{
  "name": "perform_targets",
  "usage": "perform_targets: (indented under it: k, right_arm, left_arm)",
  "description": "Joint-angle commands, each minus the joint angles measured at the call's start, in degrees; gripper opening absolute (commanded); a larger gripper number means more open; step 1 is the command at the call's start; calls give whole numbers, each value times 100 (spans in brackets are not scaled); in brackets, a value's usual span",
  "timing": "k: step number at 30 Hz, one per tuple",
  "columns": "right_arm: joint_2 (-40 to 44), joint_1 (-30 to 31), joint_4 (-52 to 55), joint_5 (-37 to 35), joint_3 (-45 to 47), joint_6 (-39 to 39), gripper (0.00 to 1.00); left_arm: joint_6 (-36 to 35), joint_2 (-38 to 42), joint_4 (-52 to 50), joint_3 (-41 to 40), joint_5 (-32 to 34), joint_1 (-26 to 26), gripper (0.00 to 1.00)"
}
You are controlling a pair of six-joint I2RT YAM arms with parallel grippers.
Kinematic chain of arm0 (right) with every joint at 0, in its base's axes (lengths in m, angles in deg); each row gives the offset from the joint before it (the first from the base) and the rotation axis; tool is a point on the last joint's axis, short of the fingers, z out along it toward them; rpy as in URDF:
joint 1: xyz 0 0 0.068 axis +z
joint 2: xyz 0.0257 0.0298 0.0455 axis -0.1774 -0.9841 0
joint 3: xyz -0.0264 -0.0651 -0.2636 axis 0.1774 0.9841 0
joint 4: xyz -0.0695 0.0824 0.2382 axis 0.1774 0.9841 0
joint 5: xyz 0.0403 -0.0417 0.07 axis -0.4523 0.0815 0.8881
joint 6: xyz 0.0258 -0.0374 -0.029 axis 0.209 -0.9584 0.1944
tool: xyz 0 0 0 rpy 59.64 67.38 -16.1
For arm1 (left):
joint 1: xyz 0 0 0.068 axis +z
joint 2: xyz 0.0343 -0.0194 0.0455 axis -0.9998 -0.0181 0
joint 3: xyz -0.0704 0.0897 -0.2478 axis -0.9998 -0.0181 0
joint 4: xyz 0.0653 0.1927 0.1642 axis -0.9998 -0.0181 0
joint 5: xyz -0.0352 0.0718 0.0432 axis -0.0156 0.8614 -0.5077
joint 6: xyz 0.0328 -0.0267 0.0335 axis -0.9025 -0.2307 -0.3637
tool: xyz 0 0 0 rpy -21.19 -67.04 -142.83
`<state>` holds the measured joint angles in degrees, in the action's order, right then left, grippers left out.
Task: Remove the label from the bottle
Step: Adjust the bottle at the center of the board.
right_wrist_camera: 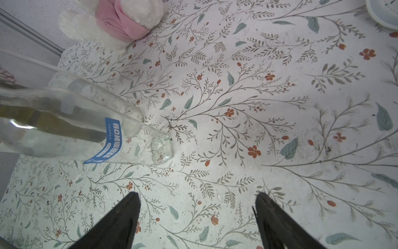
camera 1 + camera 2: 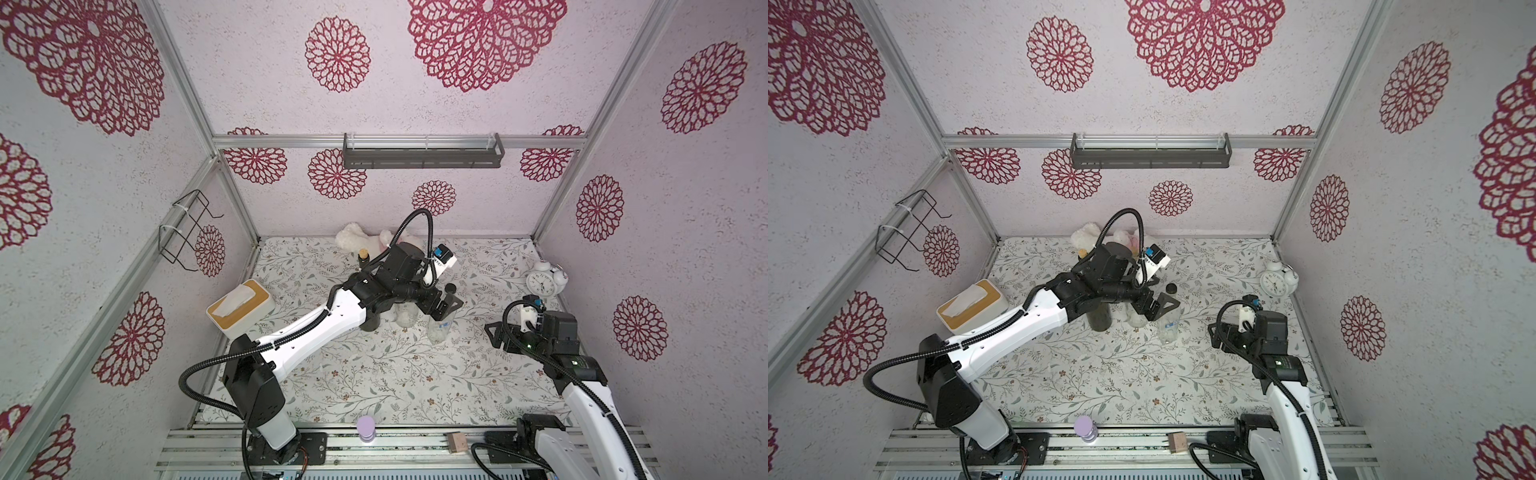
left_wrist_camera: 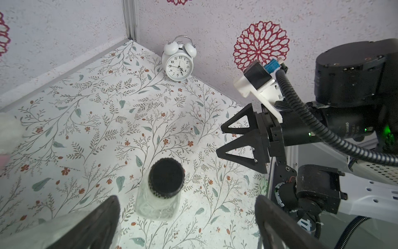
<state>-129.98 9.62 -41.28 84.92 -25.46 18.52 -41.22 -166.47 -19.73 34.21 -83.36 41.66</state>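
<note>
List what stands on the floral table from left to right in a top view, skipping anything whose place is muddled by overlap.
White tissue box with wooden lid → white plush toy → clear glass bottle with black cap → white twin-bell alarm clock.

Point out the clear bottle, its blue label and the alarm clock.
clear bottle [image 1: 64, 133]: right wrist view, on the glass side wall.
blue label [image 1: 112, 140]: right wrist view, middle of the strip.
alarm clock [image 3: 179, 66]: left wrist view, centre of the dial.
</note>
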Motion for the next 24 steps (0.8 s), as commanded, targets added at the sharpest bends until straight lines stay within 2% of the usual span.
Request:
perform_targets:
  k: [1, 8, 12, 15, 24]
  right_arm:
    - [116, 19, -125, -70, -17, 58, 86]
    - [154, 34, -118, -131, 5, 72, 85]
    - [145, 41, -125, -143, 14, 63, 85]
    - [171, 43, -117, -164, 29, 63, 85]
    - [143, 51, -108, -193, 30, 51, 85]
  left_arm:
    - [-150, -210, 366, 106, 16, 121, 99]
    - [-194, -500, 465, 225, 81, 191, 92]
    - [-230, -586, 467, 316, 115, 191, 76]
    - [-265, -633, 459, 369, 97, 187, 71]
    - [-317, -734, 393, 395, 73, 179, 70]
